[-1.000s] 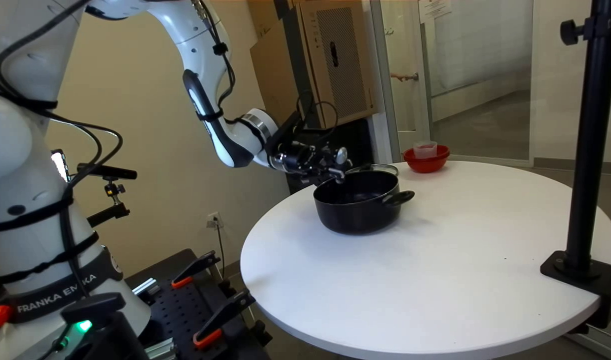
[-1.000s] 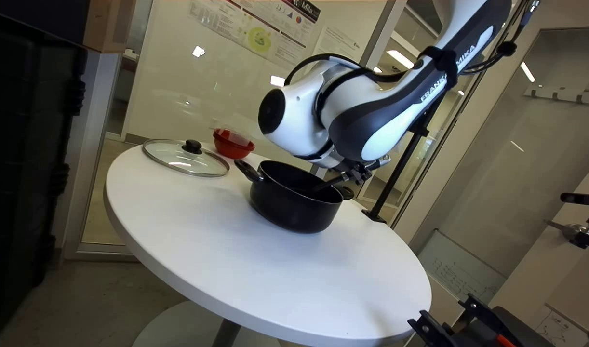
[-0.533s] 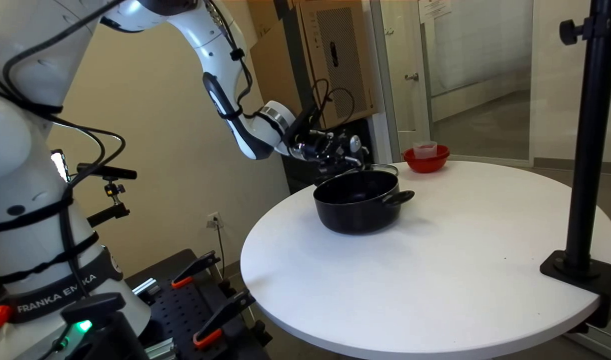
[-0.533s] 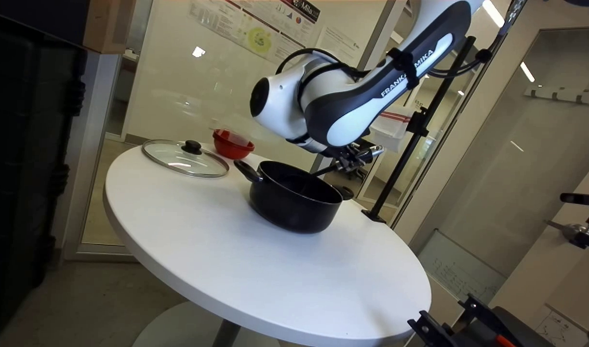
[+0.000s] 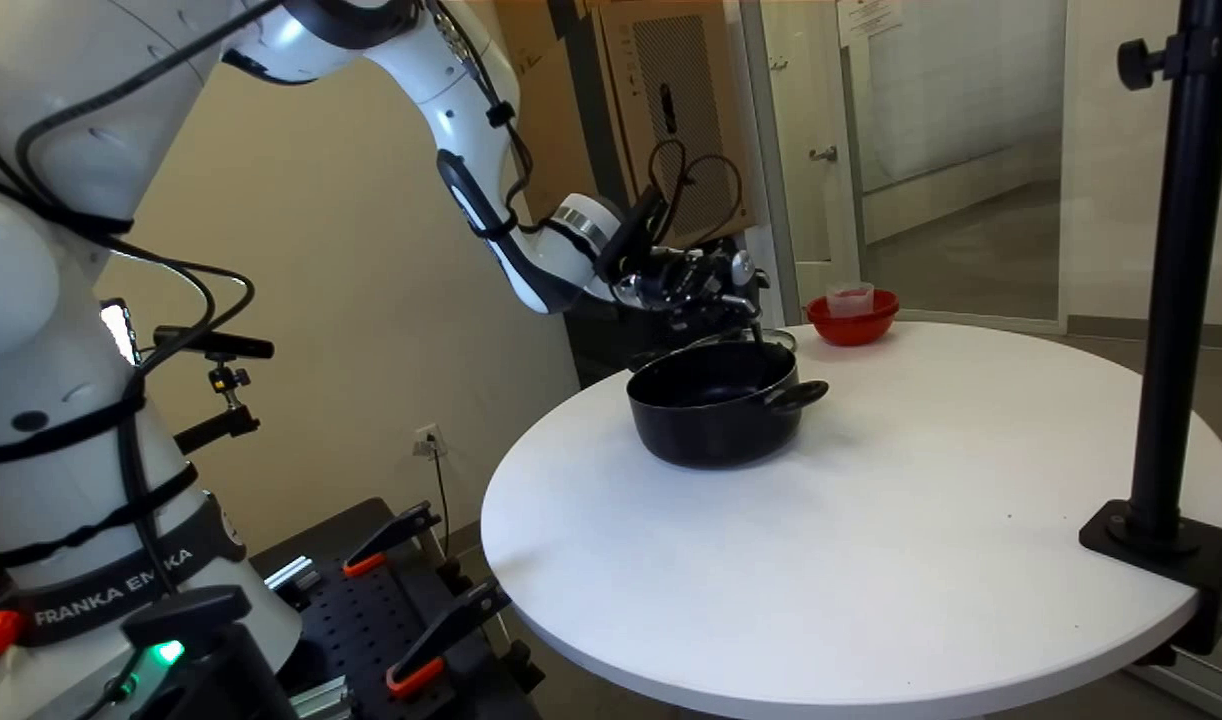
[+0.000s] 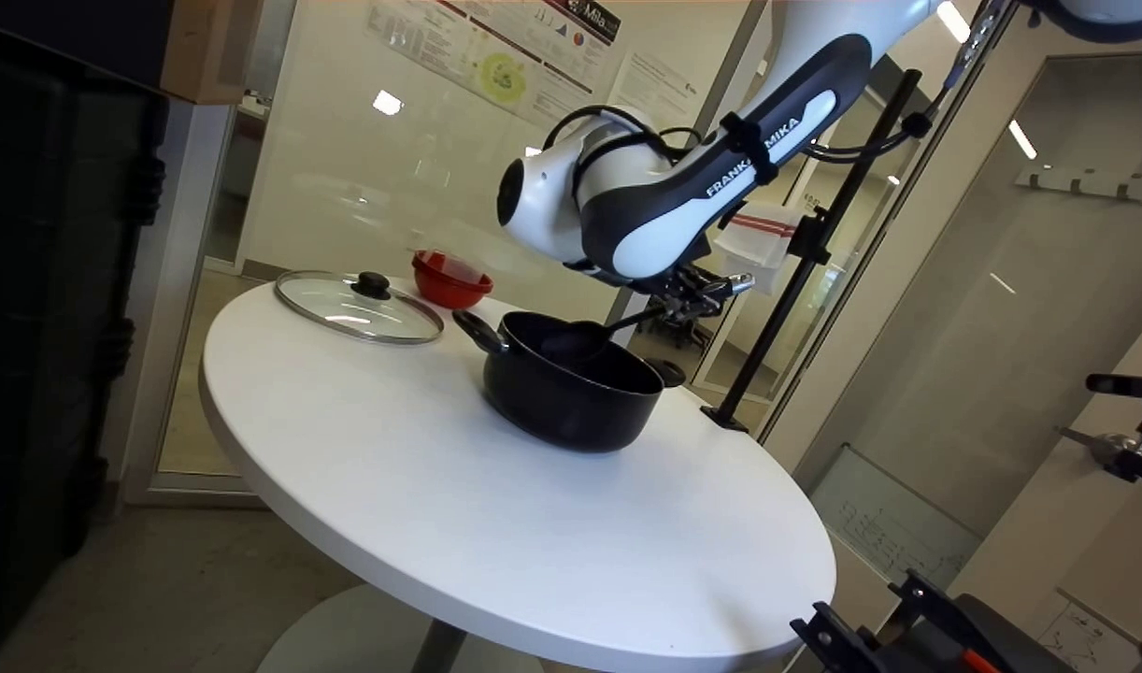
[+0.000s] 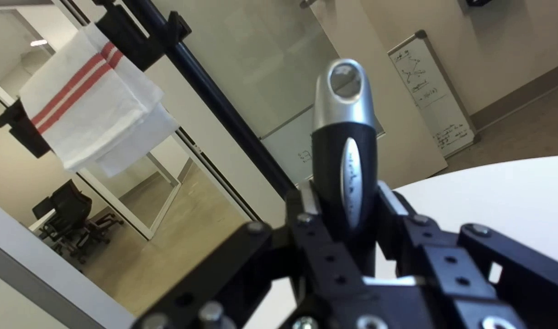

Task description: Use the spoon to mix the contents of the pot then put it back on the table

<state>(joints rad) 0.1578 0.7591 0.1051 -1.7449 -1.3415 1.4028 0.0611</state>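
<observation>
the gripper (image 7: pixel 350 199) has the spoon (image 6: pixel 592 337) pinched by the handle; from there it slants down to the pot (image 6: pixel 571 404), scoop end within or just over the mouth, can't tell which; stirring likely swings that lower end

"FRANKA EM…KA" on robot base (image 5: pixel 111 592); "FRANK…MIKA" on arm (image 6: pixel 697 207), strap (image 6: pixel 749 150) between; "Mila" on poster (image 6: pixel 504 61); whiteboard (image 7: pixel 432 93) writing illegible.

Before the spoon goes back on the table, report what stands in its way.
The pot: in an exterior view, the spoon held by the hand has its bowl at the pot's opening, so it likely must clear the rim first. Nothing else visible blocks its way to the table.
</observation>
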